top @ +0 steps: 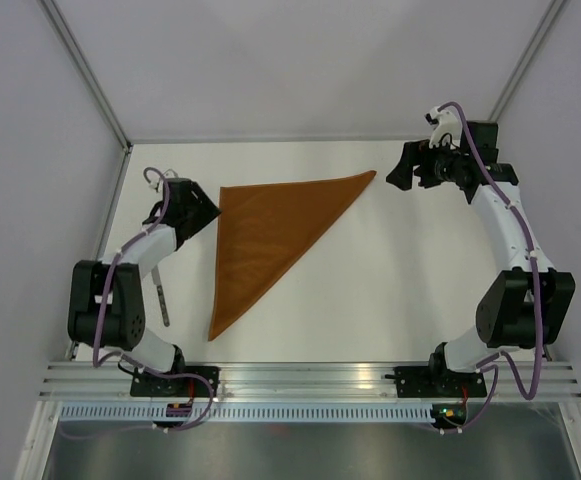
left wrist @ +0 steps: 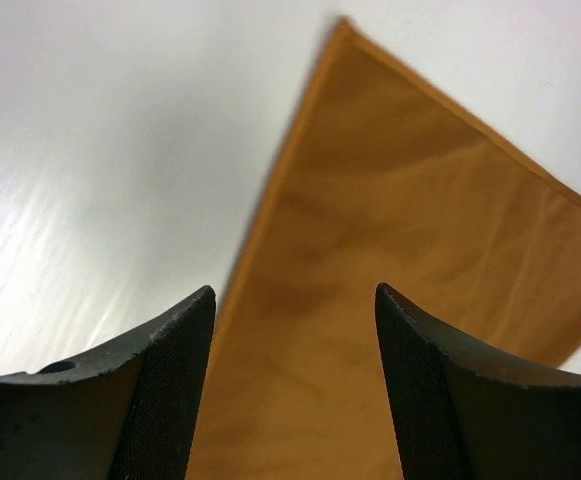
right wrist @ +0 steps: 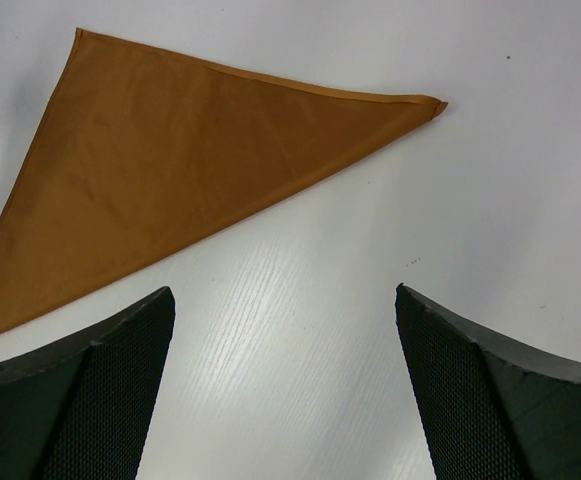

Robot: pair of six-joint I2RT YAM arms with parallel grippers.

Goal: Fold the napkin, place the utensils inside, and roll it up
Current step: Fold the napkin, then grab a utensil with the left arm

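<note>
I'm hovering left hand point(left wrist: 295, 300) and right hand point(right wrist: 285, 300) spread, empty, since napkin point(top: 270, 235) is lying folded; utensil point(top: 161, 296), seemingly one, waiting nearer me than left hand.

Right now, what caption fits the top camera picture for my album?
Napkin folded into a triangle on the table, left gripper and right gripper open near its far corners.

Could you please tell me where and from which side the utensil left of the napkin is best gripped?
Probably at the middle of the utensil, from straight above, the open left tool closing across its narrow width. It lies flat on the table, thin and straight, so a sideways approach finds little to catch.
</note>
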